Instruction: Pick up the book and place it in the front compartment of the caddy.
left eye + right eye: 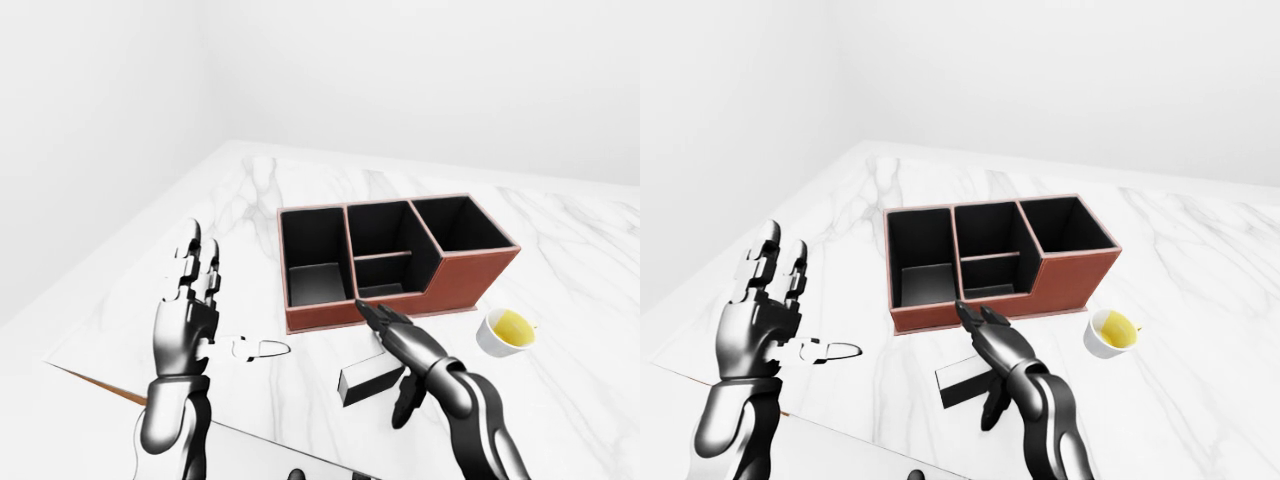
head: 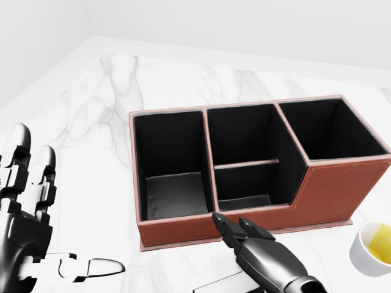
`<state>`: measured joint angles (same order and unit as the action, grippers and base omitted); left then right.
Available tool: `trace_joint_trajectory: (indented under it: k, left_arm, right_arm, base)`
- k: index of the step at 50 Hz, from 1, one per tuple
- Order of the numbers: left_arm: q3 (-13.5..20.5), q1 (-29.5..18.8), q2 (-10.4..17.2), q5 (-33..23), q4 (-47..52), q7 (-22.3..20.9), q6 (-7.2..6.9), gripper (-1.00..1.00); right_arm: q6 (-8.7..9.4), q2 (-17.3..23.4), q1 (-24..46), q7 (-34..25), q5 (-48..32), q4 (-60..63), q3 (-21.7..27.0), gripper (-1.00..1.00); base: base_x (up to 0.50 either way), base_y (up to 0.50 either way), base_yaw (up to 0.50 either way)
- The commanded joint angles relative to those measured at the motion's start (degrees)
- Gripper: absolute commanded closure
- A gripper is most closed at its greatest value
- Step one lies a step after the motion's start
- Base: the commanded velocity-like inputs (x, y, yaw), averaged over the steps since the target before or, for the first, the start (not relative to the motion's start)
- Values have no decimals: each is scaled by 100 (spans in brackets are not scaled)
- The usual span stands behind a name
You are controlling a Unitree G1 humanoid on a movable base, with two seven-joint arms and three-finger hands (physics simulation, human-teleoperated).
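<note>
The book [image 1: 371, 379], a white slab with black edges, lies flat on the marble table just below the brown caddy [image 1: 322, 318] in the left-eye view. The caddy has black compartments, with a low divided one in its middle [image 2: 244, 183]. My right hand [image 1: 385, 326] is open, its fingers stretched flat above the book's far end and pointing at the caddy's near wall. It holds nothing. The thumb hangs down beside the book. My left hand [image 1: 214, 308] is raised at the left, open and empty, with its fingers upright.
A white cup of yellow liquid [image 1: 505, 331] stands right of the book, close to the caddy's right end. The table's near edge [image 1: 100, 385] runs diagonally at the lower left, under my left arm. White walls meet behind the table.
</note>
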<state>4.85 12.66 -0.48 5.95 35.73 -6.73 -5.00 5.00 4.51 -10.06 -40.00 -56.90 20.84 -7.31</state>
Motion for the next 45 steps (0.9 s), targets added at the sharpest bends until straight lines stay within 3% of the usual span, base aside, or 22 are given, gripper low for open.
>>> trace_joint_trajectory:
  k: [1, 15, 45]
  left_arm:
    - [-80, 23, -4, -51, -38, 14, 0, -100]
    - [-33, 21, 9, 1, 55, 6, 0, -100]
    - [53, -11, 2, 54, 91, -11, 0, -100]
  right_arm:
    - [0, 9, 170, 0, -427, 37, -1, -100]
    - [0, -129, 355, 0, -1190, 260, -53, -100]
    - [0, -269, 630, 0, -1902, -336, -210, -100]
  base:
    - [0, 0, 0]
    - [0, 0, 0]
    - [0, 0, 0]
